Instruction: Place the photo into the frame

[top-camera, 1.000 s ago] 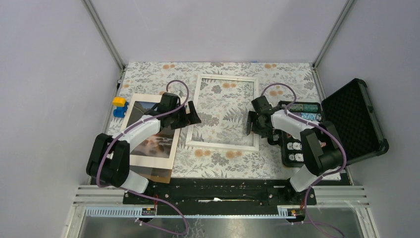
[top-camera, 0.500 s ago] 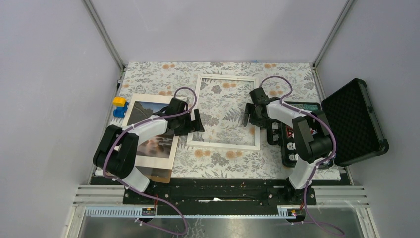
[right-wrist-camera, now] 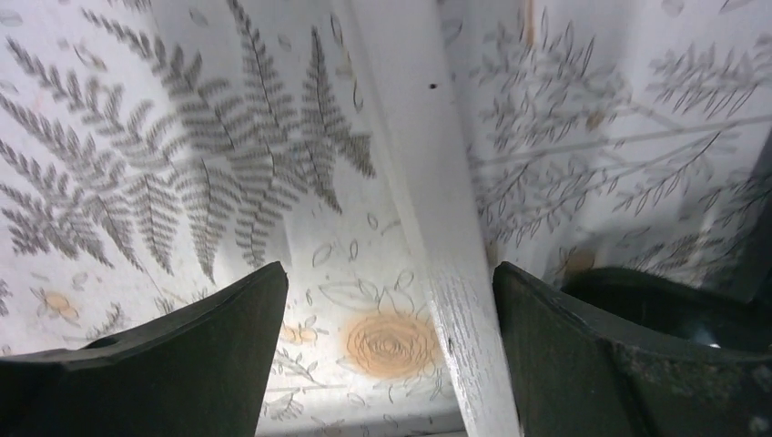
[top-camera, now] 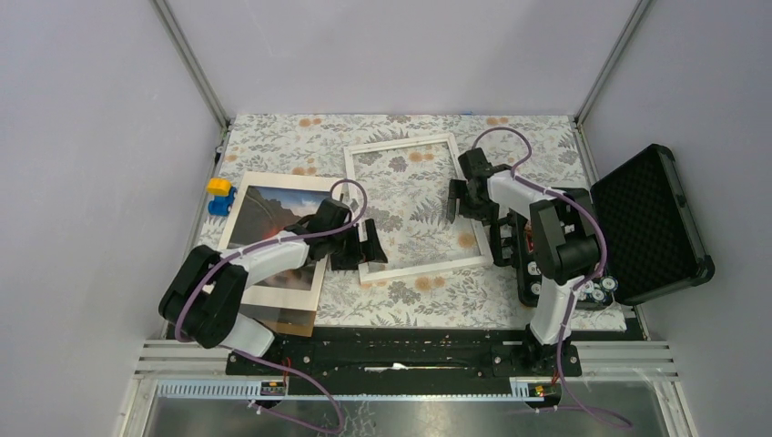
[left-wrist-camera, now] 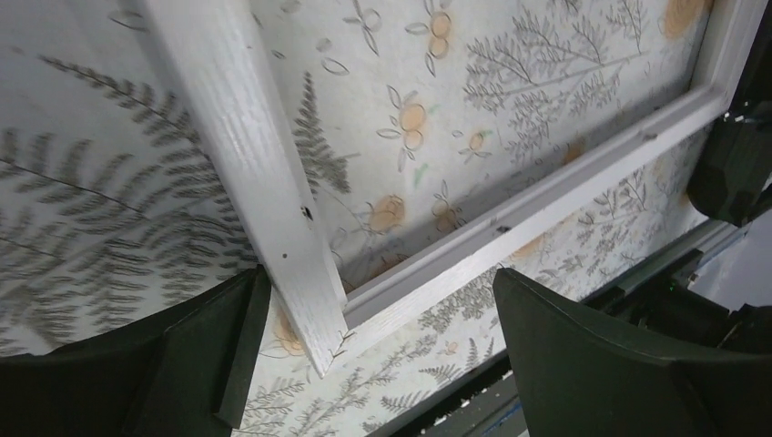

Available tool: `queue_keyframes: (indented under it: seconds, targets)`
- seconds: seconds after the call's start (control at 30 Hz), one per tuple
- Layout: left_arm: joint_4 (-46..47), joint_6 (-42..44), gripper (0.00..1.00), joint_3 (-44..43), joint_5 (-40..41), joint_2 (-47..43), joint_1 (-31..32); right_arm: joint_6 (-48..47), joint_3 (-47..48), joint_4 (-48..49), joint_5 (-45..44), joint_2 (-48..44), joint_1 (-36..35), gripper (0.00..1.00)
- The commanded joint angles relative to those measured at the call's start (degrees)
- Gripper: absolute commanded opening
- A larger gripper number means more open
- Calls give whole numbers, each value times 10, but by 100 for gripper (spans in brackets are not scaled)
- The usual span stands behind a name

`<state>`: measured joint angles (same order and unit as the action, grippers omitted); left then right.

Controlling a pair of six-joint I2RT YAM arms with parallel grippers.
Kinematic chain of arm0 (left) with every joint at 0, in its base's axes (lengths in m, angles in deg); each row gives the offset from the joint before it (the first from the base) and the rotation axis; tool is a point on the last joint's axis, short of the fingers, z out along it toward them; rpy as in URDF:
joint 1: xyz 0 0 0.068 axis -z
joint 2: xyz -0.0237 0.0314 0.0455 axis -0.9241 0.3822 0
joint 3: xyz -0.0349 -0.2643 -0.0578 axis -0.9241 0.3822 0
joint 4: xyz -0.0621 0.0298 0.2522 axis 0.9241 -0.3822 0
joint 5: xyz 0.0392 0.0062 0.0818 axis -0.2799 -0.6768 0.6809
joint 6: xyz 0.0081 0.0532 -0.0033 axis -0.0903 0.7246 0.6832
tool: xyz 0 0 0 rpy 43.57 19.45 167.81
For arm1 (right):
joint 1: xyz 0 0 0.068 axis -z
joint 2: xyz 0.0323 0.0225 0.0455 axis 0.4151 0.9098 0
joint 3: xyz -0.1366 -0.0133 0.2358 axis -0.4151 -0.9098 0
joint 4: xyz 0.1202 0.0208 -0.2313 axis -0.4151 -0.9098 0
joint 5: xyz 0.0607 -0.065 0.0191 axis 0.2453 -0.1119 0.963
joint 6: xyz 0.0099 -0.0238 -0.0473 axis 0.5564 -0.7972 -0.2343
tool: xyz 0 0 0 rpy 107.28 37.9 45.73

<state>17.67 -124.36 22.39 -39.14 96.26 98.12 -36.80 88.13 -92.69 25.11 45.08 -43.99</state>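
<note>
On the floral surface (top-camera: 537, 132), left end effector (top-camera: 361, 248) and right end effector (top-camera: 462, 198) stood open astride rails of the frame (top-camera: 399, 143); closing together, squarely, seemed best.

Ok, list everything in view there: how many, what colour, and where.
frame: one, white, centre, askew.
photo: one, dark landscape with orange glow, left side.
sheet: one, white, under the photo.
board: one, brown, under the sheet, near-left.
blocks: two, yellow and blue, left edge.
case: one, black, open, right edge.
cloth: one, floral, spread under the frame and photo.
left tool: one, black, open, astride the frame's near-left corner.
right tool: one, black, open, astride the frame's right rail.
</note>
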Motion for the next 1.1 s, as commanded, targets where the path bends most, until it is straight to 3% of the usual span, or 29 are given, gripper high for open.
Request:
queue_keyframes:
  seconds: [0.0,0.27,0.4,0.47,0.6,0.8,1.07]
  targets:
    - [63,-34,99,-4,-58,-21,32,13,72,11,18,22,-8,90]
    - [-164,99,99,-123,125,-65,11,-27,114,-61,-69,-9,2,91]
    - [-190,118,99,-182,163,-94,-37,-21,130,-111,-83,-48,2,92]
    - [-179,109,99,-217,178,-86,-64,5,113,-125,-51,-77,0,92]
    - [-113,56,99,-268,173,-46,-92,130,22,-122,41,-161,-3,92]
    - [-49,-2,99,-275,129,8,-93,428,-117,-148,63,-273,-23,90]
    - [-46,40,99,-228,75,-41,-92,552,-183,-142,25,-267,-51,82]
